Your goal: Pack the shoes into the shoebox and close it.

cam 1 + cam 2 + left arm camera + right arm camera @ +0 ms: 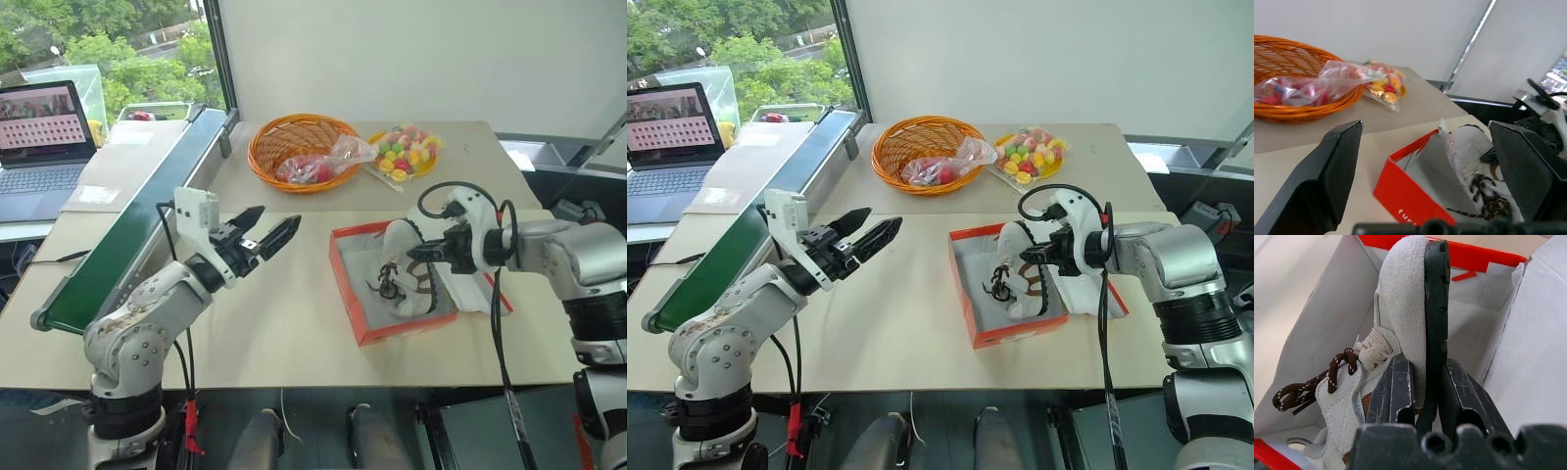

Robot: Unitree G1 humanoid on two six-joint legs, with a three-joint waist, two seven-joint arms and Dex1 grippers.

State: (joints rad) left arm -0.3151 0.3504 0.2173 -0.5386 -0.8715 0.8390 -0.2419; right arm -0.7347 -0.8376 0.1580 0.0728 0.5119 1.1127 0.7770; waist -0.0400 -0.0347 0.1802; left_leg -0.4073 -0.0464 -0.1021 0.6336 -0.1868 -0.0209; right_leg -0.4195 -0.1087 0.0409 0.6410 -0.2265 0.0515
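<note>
The right claw [1031,257] pinches a white sneaker [1021,279] by its sole inside the open red shoebox [972,315] at the bench's near right; it should settle flat before release, while the left claw [858,239] waits spread, well apart.

A big tan table [284,323] held everything. The red shoebox [355,294] lay open on it, toward the right side. Farther back sat a round orange basket [284,137], and just beside that a yellow plate [431,162] under a bag of bright sweets [404,152], maybe candy. A long green belt [137,235] ran along the left edge.
</note>
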